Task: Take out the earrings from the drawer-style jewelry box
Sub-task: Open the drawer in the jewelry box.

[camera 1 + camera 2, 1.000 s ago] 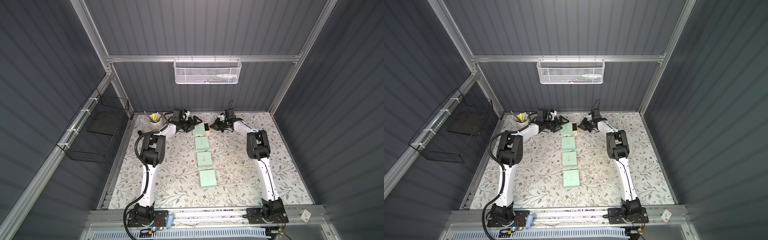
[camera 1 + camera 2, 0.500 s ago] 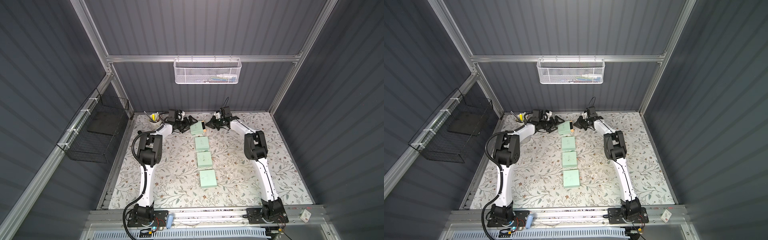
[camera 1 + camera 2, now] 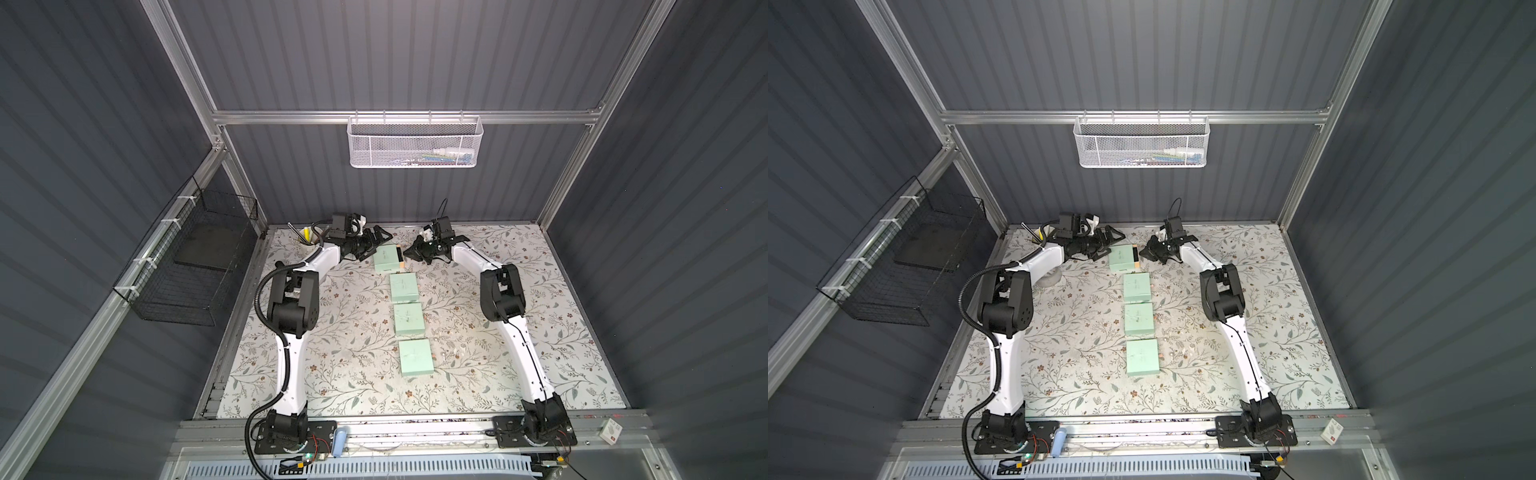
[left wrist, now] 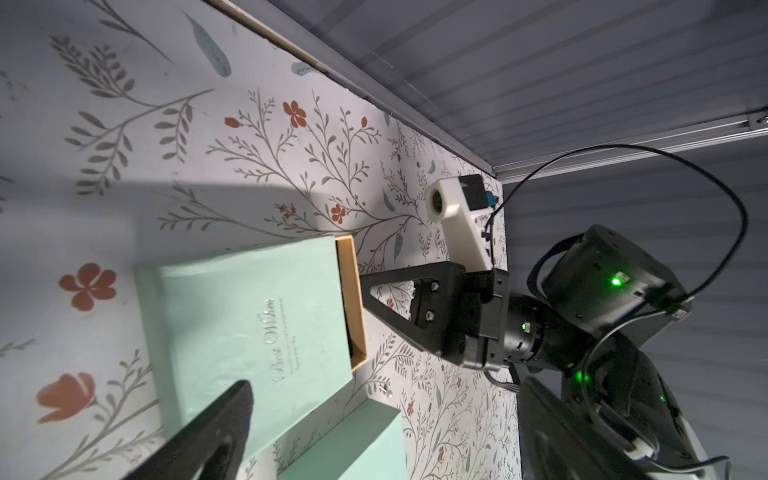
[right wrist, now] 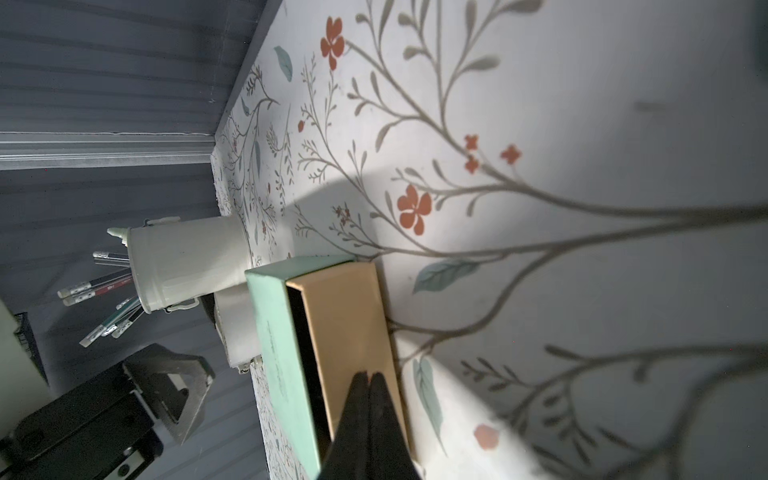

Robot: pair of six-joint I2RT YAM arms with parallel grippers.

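In a top view the farthest box (image 3: 387,257) is flanked at nine o'clock by the wide-spread left gripper (image 3: 376,248) and at three by the closed right gripper (image 3: 406,252); in the wrist views the drawer (image 4: 353,299) is seen barely drawn, earrings presumably hidden inside, so further pulling is judged needed.

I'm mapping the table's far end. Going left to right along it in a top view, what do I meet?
Pencil cup → left gripper → drawer box → right gripper.

Reaching far forward: left gripper (image 3: 376,247) spread wide, right gripper (image 3: 408,252) pinched closed.
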